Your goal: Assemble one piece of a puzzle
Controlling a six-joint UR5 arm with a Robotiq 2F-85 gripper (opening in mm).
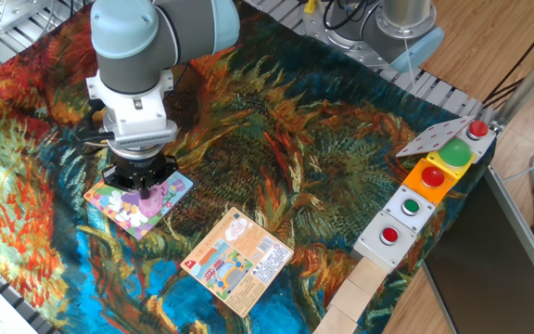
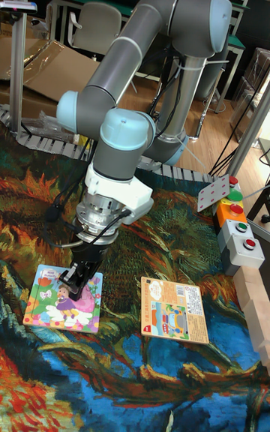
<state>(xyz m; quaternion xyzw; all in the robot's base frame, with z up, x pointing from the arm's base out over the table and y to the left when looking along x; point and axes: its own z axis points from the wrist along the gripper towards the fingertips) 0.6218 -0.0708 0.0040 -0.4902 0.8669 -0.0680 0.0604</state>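
Puzzle (image 1: 138,200): square cartoon board, flat on the painted cloth (image 1: 323,158) near the table's left front edge. Piece: not separately visible in either view; presumably under or between the fingertips, which hide it. Gripper (image 2: 79,276): lowered over the board's right-hand portion, tips at or just above the surface; clenched, not released. Printed card (image 1: 239,260): just beside the board, toward the front edge, apart from it. Button boxes (image 1: 431,190): along the right edge, well apart. Status, judged: placement stage, piece at the board; seating unconfirmed, release and withdrawal outstanding.
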